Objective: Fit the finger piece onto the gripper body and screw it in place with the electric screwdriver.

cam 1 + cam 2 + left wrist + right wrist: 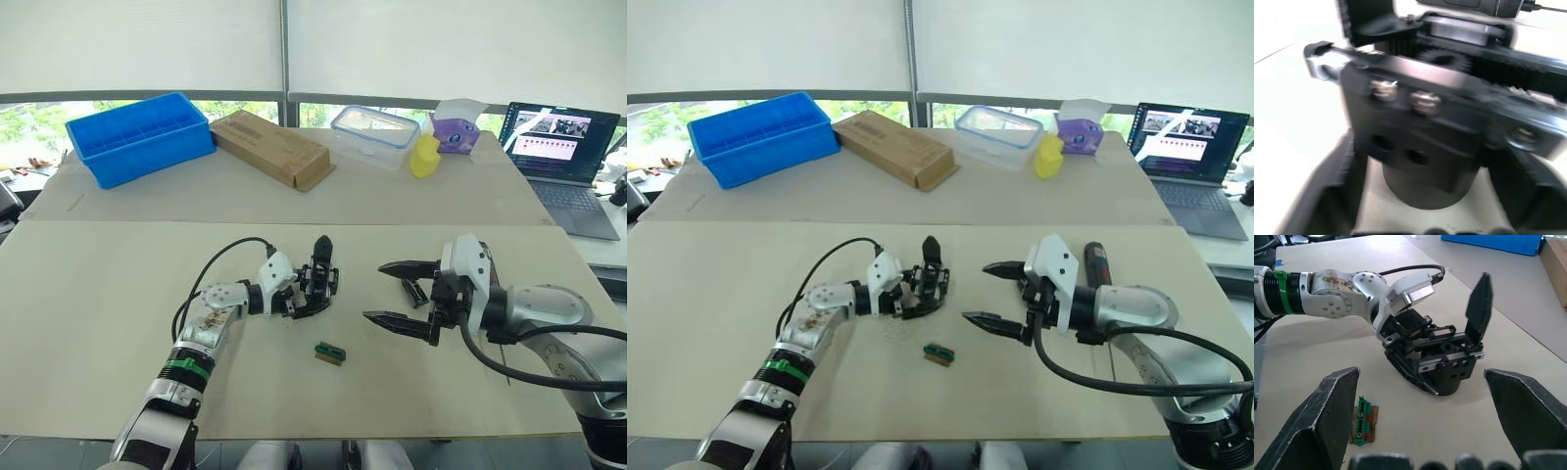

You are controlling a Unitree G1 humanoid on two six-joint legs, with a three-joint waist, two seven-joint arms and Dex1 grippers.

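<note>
We find the body point(1442, 363) on the worktop point(98, 323), near its middle, clamped in our left claw point(312, 290), its one pointed finger standing up. In the right wrist view the left claw's fingers point(1405, 369) wrap the body's lower part; its round base rests on the surface. The left wrist view shows the body close up: two silver screws, two empty holes below them, a gear behind.

Our right claw point(407, 291) hangs just to the right of the body, jaws spread wide, holding nothing, apart from it. Just behind that claw lies a small black part point(415, 291) on the worktop; we cannot tell whether it is the finger piece. The screwdriver point(1098, 264) lies beside our right forearm, on the worktop.

A small green-and-brown block point(330, 353) sits in front of the body, between the two claws, touching neither.

Along the far side of the worktop: blue bin point(140, 135), cardboard box point(270, 147), clear lidded tub point(374, 135), yellow object point(425, 157), purple tissue box point(456, 129), open laptop point(563, 152) at far right
</note>
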